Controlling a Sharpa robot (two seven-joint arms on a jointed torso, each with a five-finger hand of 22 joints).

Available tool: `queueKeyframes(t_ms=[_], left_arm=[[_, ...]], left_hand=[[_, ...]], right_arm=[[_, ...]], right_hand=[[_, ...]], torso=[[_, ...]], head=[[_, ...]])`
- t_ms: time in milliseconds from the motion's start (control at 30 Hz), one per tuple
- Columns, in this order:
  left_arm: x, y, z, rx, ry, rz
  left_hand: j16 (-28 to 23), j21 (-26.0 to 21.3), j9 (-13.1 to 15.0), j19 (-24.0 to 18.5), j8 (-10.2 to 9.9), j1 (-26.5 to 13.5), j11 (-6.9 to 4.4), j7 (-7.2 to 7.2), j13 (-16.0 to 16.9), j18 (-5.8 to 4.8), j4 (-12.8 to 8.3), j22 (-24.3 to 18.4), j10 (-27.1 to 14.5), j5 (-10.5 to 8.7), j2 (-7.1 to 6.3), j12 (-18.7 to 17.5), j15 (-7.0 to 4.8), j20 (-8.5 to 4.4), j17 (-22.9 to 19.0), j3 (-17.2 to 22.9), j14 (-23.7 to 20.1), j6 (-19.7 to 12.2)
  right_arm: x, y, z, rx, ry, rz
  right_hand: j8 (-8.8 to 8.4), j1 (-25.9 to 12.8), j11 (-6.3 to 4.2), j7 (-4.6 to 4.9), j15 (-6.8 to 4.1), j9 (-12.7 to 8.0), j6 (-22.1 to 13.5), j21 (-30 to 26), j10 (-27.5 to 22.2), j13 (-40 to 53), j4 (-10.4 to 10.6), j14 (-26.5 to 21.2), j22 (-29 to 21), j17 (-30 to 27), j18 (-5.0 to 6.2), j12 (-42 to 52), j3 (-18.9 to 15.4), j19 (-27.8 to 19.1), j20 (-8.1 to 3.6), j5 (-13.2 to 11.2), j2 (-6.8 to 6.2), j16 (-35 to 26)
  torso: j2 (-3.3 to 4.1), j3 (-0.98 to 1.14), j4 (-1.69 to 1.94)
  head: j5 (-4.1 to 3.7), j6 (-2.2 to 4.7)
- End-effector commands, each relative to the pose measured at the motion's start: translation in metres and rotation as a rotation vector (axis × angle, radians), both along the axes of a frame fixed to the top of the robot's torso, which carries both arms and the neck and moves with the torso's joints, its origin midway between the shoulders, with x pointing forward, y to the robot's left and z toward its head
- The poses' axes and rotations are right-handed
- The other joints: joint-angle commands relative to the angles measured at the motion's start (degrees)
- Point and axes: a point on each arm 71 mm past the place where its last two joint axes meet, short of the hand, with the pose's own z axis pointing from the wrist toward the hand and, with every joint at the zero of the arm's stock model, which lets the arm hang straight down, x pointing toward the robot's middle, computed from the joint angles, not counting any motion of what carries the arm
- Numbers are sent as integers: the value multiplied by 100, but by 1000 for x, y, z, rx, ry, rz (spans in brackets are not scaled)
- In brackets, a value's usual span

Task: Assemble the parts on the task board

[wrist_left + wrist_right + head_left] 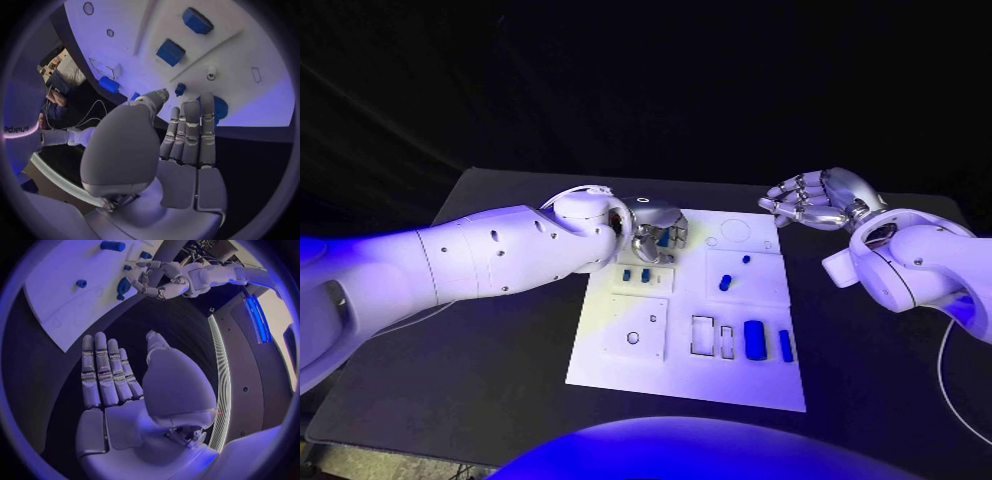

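Left hand [651, 232] at far left corner of white board [635, 368], seemingly reaching for round blue part [219, 107], likely seating it next; right hand [812, 200] open, hovering off the board's far right corner

Left arm reaches in across table, left hand [651, 232] turned palm-down, fingers [190, 135] straight and side by side, thumb standing apart from them; round blue part just past fingertips, contact not clear. Right arm bent at wrist, right hand [816, 200] raised, fingers [103, 372] loosely extended and close together, thumb apart, nothing between them.
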Motion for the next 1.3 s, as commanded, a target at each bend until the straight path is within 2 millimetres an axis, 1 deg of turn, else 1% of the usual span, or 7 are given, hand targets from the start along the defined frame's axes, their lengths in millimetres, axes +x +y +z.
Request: queueKeyframes(t_ms=[33, 300, 500, 600, 800, 1067, 1300], left_arm=[[1, -1, -3, 59, -5, -16], [4, -3, -4, 66, -9, -13], [5, -6, -5, 70, -3, -21], [5, -6, -6, 75, 1, -20], [6, -5, -7, 90, 9, -16], [6, -7, -9, 106, 23, -18], [7, -7, -11, 114, 30, -15]], left_hand=[[46, 51, -15, 37, -29, -2, 0, -2, -12, 75, 9, 18, 43, -3, -17, 33, -4, -17, 6, 35, 34, 69], [378, 246, -106, 29, -104, 84, -28, -27, -68, 77, -48, 157, 180, 4, 19, 13, -29, -39, 291, 225, 215, 266], [544, 380, -146, 5, -122, 111, -56, -58, -107, 78, -111, 255, 304, -2, 38, -14, -51, -60, 443, 381, 316, 452], [600, 428, -156, -6, -119, 94, -69, -74, -119, 78, -127, 292, 356, -9, 43, -24, -61, -67, 489, 424, 352, 534], [660, 478, -170, -15, -131, 105, -82, -86, -129, 80, -169, 328, 394, -9, 43, -39, -74, -78, 541, 471, 394, 584], [681, 508, -184, -25, -150, 114, -84, -83, -137, 79, -199, 352, 410, -6, 52, -52, -77, -83, 541, 507, 398, 594], [700, 537, -197, -36, -170, 122, -83, -75, -143, 78, -227, 374, 423, -5, 63, -64, -77, -87, 550, 544, 403, 598]], right_arm=[[0, 1, 1, -5, -15, 16], [0, 2, 1, -5, -16, 16], [0, 2, 1, -5, -15, 17], [0, 2, 0, -5, -15, 17], [0, 2, 0, -5, -14, 17], [0, 2, 0, -5, -14, 18], [0, 2, 0, -5, -13, 19]], right_hand=[[24, 14, 17, 242, 11, -7, -47, -24, -37, -8, -22, -22, -5, -7, 26, 20, -13, -5, 25, 32, 31, -35], [30, 23, 17, 242, 11, -10, -49, -24, -40, -8, -19, -20, -10, -8, 26, 25, -14, -3, 25, 36, 36, -36], [30, 23, 17, 242, 11, -10, -49, -24, -40, -8, -19, -20, -10, -8, 26, 25, -14, -3, 25, 36, 36, -36], [30, 23, 17, 242, 11, -10, -49, -24, -40, -8, -19, -20, -10, -8, 26, 25, -14, -3, 25, 36, 36, -36], [30, 23, 17, 242, 11, -10, -49, -24, -40, -8, -19, -20, -10, -8, 26, 25, -14, -3, 25, 36, 36, -36], [30, 23, 17, 242, 11, -10, -49, -24, -40, -8, -19, -20, -10, -8, 26, 25, -14, -3, 25, 36, 36, -36], [30, 23, 17, 242, 11, -10, -49, -24, -40, -8, -19, -20, -10, -8, 26, 25, -14, -3, 25, 36, 36, -36]], torso=[[-3, 0, -6], [-2, 9, 3], [4, 2, -9], [-2, 9, -4], [-4, 12, 4], [-1, 7, -7], [-7, 3, 0]], head=[[10, -3], [24, -2], [19, 1], [18, -5], [20, -16], [34, -38], [31, -42]])
